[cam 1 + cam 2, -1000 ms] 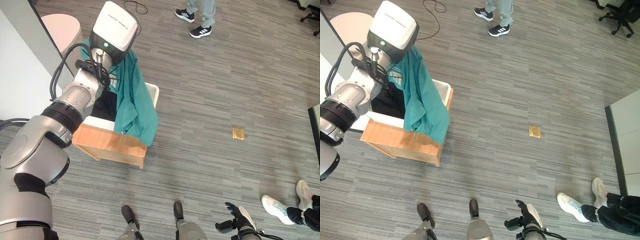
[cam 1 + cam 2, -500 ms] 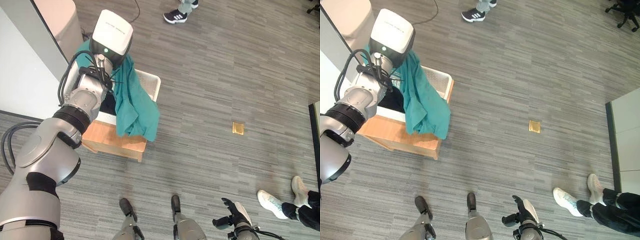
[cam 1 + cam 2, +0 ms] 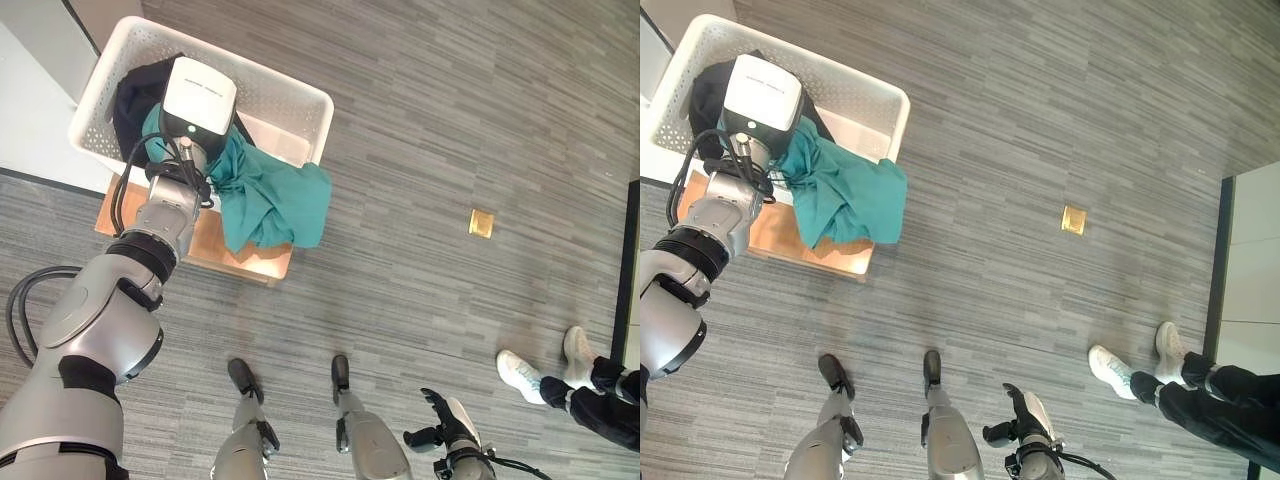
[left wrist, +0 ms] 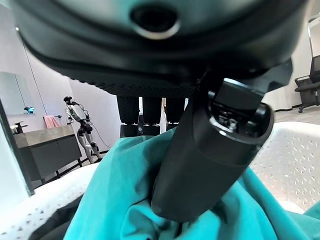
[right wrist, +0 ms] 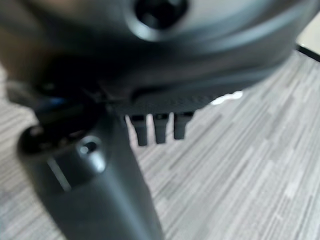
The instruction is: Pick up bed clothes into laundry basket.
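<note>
Left hand (image 4: 210,165): thumb and fingers seemingly pinching the teal garment (image 3: 270,200).
Teal garment: draped over the white basket's (image 3: 300,95) near rim.
Right hand (image 3: 447,428): near right, fingers relaxed, holding nothing.

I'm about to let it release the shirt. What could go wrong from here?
Much of the teal shirt hangs over the basket rim onto the wooden stand, so on release it may slide out to the floor. The left hand is pressed into the cloth, so fabric could snag and drag out. The right hand idles low.
</note>
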